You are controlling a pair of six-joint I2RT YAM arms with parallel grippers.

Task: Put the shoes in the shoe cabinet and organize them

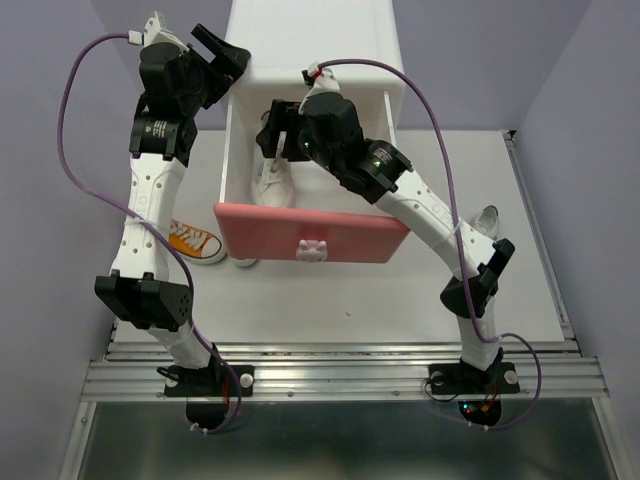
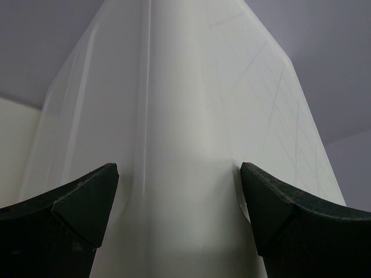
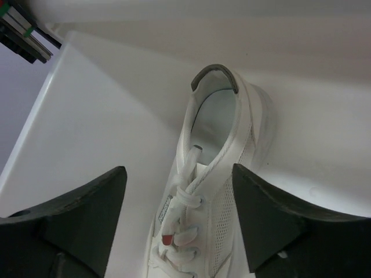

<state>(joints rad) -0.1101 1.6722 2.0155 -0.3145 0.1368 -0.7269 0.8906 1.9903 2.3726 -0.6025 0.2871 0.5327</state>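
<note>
Both spread: left end effector [image 2: 179,174] at cabinet [image 2: 191,87], right end effector [image 3: 178,174] over white sneaker [image 3: 243,145] in drawer [image 1: 310,232].

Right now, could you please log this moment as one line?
left end effector: open at cabinet | right end effector: open over white sneaker in drawer | orange sneaker: on table

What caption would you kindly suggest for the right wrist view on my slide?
Right arm's open jaws poised above a white lace-up sneaker resting inside the white cabinet's pulled-out drawer.
</note>
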